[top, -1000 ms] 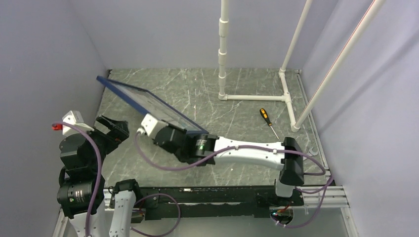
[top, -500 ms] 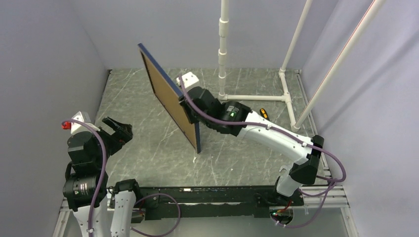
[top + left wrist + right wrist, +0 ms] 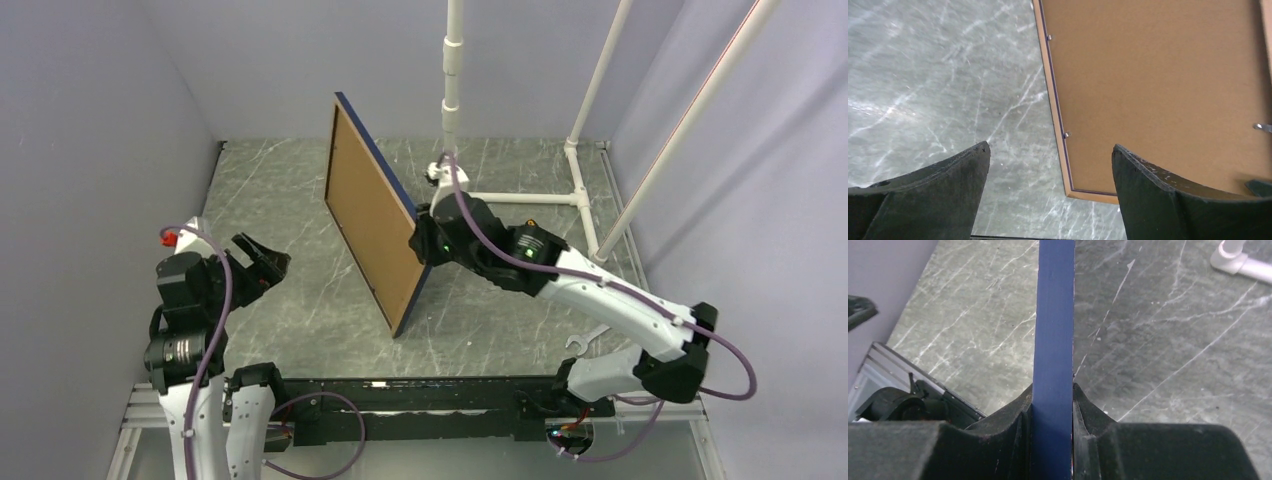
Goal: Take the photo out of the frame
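Observation:
The navy frame stands nearly upright above the table's middle, its lower corner just over the marble. The photo's brown hardboard back faces the left arm; its printed side is turned away. My right gripper is shut on the frame's right edge. In the right wrist view the blue edge runs straight up between the fingers. My left gripper hangs open to the frame's left, apart from it. Its wrist view shows the brown back, small metal tabs and the frame's lower corner between the open gripper.
A white pipe stand rises at the back right, with slanted poles beyond it. A small silver tool lies near the right arm's base. Grey walls close in left and right. A black rail runs along the near edge.
The right arm has lifted the frame from a low slant and turned it upright, brown back toward the left arm, carrying it rightward. The left gripper has shifted slightly right.

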You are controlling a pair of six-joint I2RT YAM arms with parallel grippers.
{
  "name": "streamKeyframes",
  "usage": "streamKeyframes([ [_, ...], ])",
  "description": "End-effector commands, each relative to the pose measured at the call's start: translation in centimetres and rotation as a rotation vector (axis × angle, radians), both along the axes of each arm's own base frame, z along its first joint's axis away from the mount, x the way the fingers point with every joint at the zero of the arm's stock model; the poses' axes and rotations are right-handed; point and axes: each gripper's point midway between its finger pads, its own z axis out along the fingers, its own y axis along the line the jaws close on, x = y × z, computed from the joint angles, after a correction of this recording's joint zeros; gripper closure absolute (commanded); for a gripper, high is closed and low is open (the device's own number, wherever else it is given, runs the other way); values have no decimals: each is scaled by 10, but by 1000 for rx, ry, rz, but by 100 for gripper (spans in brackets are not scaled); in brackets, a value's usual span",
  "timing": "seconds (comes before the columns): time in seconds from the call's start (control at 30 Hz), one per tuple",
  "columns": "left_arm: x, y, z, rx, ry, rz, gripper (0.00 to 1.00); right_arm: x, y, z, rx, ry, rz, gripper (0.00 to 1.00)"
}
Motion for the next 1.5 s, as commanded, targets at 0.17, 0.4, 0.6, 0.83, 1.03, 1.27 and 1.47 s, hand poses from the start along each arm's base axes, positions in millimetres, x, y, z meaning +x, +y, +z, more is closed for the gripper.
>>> streamKeyframes([
  [0.17, 24, -28, -21, -89, 15, -185, 7, -9, -29, 5, 183, 20, -116, 100],
  [0.4, 23, -30, -31, -100, 37, -194, 7, -7, -31, -50, 288, 168, -93, 100],
  [0.6, 18, -30, -34, -91, 49, -202, 7, -6, -38, -86, 328, 190, -88, 100],
  [0.83, 11, -29, -41, -70, 64, -197, 7, -5, -34, -148, 332, 253, -69, 100],
  [1.03, 9, -29, -47, -67, 77, -199, 7, -10, -38, -202, 327, 314, -59, 100],
  [1.27, 11, -29, -52, -70, 80, -200, 7, -23, -55, -257, 284, 374, -107, 100],
  [1.47, 13, -28, -54, -69, 74, -194, 7, -28, -65, -277, 282, 382, -125, 82],
])
